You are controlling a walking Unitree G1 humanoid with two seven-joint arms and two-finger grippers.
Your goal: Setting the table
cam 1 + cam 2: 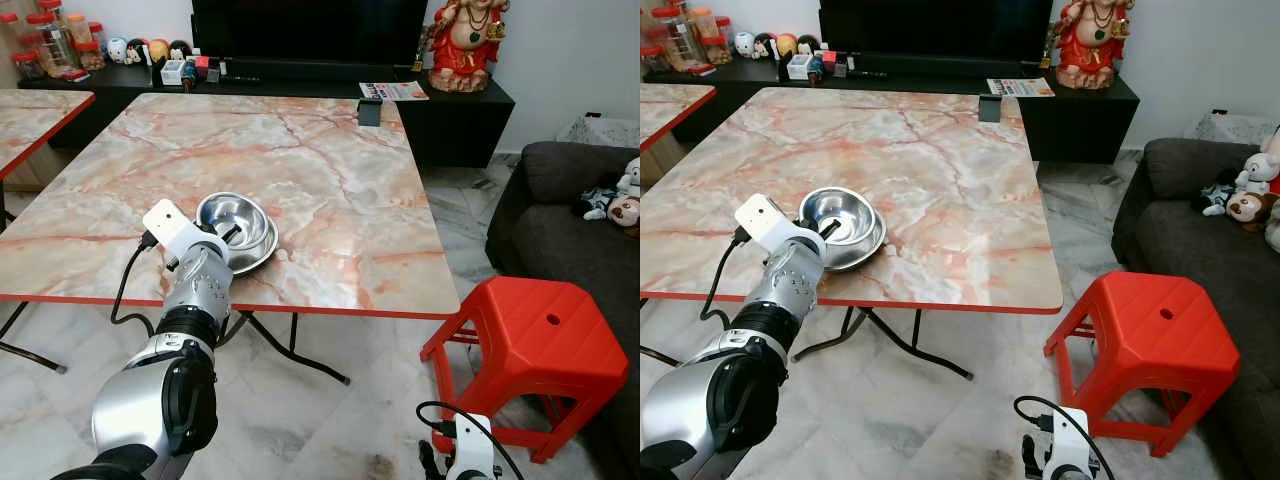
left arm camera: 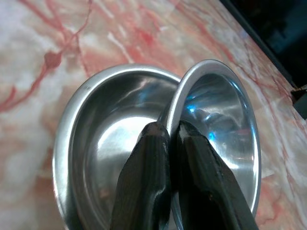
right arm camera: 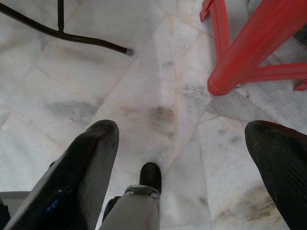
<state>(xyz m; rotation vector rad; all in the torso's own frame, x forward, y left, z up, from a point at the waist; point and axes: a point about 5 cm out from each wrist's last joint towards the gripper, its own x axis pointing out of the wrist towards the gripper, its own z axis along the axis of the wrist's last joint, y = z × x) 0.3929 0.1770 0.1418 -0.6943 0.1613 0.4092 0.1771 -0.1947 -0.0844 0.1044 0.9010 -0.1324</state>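
Note:
Two steel bowls sit nested near the front left edge of the marble table (image 1: pixel 330 190). The upper bowl (image 2: pixel 220 110) tilts inside the lower bowl (image 2: pixel 105 129). My left gripper (image 2: pixel 170 132) reaches over the table edge and is shut on the upper bowl's rim, one finger inside and one outside. In the left eye view the bowls (image 1: pixel 238 222) lie just beyond the left gripper (image 1: pixel 228 236). My right gripper (image 3: pixel 182 128) hangs low over the floor, open, with nothing between its fingers.
A red plastic stool (image 1: pixel 530 340) stands at the table's right front corner. A dark sofa (image 1: pixel 560 220) with soft toys is further right. A small black object (image 1: pixel 370 112) lies at the table's far edge. A second marble table (image 1: pixel 30 115) is on the left.

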